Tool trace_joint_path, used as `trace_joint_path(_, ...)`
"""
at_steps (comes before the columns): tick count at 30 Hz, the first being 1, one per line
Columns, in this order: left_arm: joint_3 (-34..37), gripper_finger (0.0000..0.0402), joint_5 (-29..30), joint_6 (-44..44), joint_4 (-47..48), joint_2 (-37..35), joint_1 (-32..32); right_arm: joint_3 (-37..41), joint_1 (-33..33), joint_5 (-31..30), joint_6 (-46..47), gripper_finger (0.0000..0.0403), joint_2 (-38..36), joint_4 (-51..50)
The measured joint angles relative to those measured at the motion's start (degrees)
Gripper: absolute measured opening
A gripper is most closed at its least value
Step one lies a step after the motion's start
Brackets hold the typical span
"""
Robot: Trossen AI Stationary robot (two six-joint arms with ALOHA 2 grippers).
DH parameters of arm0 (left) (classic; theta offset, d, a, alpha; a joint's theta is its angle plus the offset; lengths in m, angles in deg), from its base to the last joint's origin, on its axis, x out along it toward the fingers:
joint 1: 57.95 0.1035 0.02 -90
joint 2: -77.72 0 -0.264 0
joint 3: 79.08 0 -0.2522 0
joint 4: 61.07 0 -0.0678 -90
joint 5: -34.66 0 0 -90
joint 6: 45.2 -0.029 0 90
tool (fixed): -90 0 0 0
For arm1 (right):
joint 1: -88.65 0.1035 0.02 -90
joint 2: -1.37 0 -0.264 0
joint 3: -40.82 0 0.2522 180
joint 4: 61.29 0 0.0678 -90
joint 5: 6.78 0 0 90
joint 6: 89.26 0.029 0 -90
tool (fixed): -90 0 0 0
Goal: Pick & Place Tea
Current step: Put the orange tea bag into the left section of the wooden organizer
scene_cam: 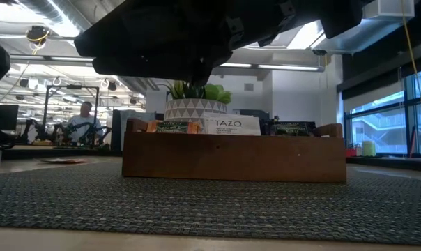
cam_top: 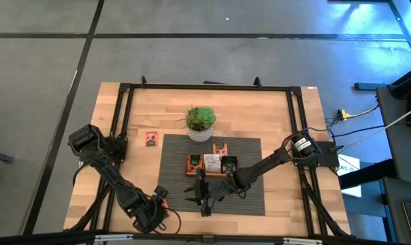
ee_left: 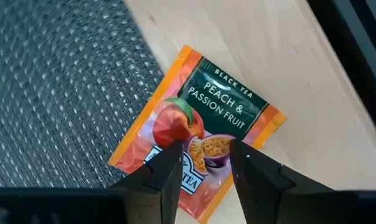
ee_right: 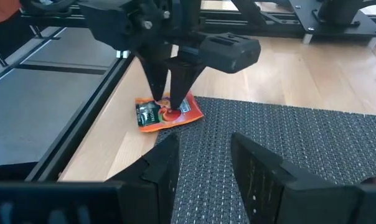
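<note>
Left tool [ee_left: 203, 163] pointing straight down, fingers apart; right tool [ee_right: 203, 155] low, level, fingers apart, facing the left arm

Your two arms are matte black, built of angular jointed links; the left gripper [ee_right: 168, 93] and right gripper [ee_right: 203, 163] end in tapered dark fingers.

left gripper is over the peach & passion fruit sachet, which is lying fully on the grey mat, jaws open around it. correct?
Not quite. The left gripper is over the peach & passion fruit sachet with jaws open, but the sachet lies partly on the bare wooden table and partly on the grey mat, across its edge. The left wrist view shows it; the right wrist view agrees.
</note>
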Motion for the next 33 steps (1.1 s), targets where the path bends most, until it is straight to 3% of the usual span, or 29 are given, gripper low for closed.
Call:
trace_joint_path(7, 0.1, 0.013, 0.7, 22.5, -5.2, 0.2, -0.1, 0.0, 0.0, 0.0, 3.2, 0.0145, 0.0, 0.0)
trace_joint_path(12, 0.1, 0.013, 6.8, 42.4, -6.8, 0.3, 0.0, 0.0, -0.4, 0.4, 12.1, 0.0145, 0.0, -0.5)
trace_joint_path(17, 0.1, 0.013, 12.1, 60.0, -6.5, 1.0, 0.2, 0.0, -0.4, 2.9, 11.0, 0.0145, 0.0, -0.5)
trace_joint_path(20, 0.0, 0.013, 12.8, 67.3, -6.9, 2.1, 0.7, 0.0, -0.4, 3.4, 20.8, 0.0145, 0.0, -0.9)
trace_joint_path(22, -0.1, 0.013, 13.4, 67.9, -7.2, 2.5, 0.8, 0.0, -0.6, 4.0, 25.6, 0.0145, 0.0, -1.5)
trace_joint_path(26, 0.3, 0.013, 15.6, 60.6, -5.6, 0.6, 0.3, 0.0, -0.7, 5.0, 25.4, 0.0145, 0.0, -3.5)
trace_joint_path(33, 0.2, 0.013, 14.8, 31.0, -6.2, -3.9, 0.0, 0.0, -0.6, 5.0, 24.0, 0.0145, 0.0, -3.7)
